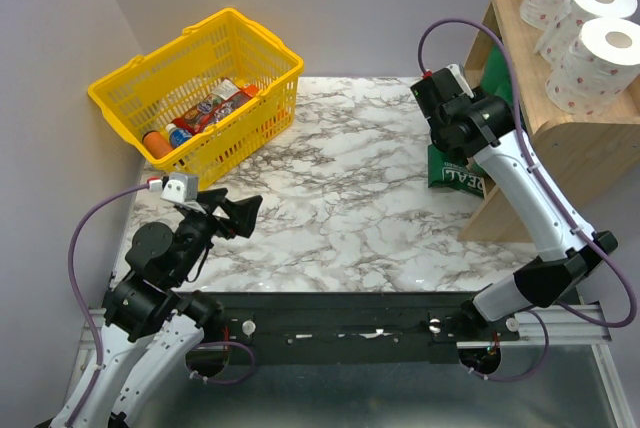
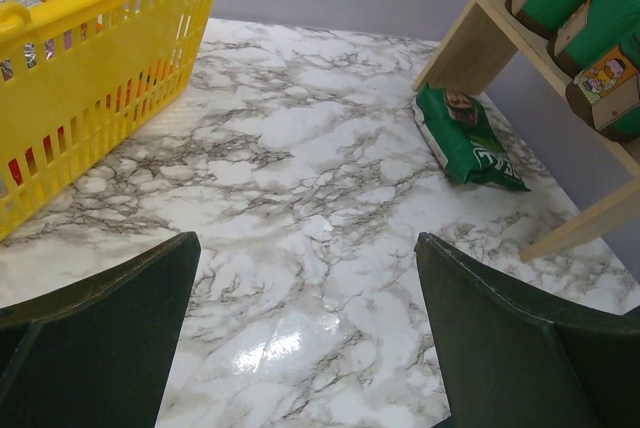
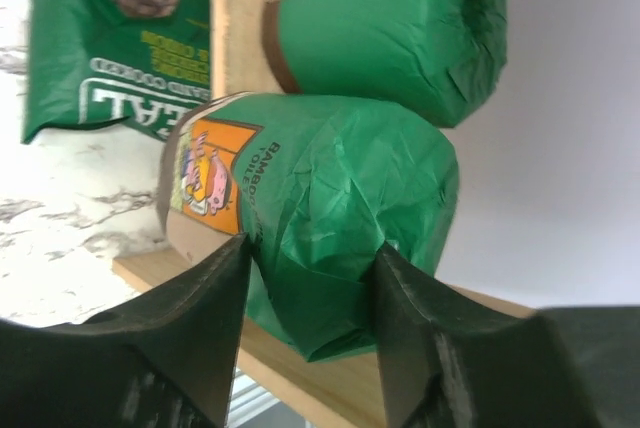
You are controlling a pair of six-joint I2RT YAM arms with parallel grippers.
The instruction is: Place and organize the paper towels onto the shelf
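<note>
White letters "EAL" stand on the flat green packet. Small dark print beginning "BAMBO" runs beside the orange label on the green-wrapped roll.

On my table, the basket sits far left with goods inside. The shelf stands far right: 3 paper towels in a row on its top tier, wrapped rolls on the lower. A pouch lies on the table at its foot. My right gripper straddles 1 wrapped roll; my left gripper hangs near left.
</note>
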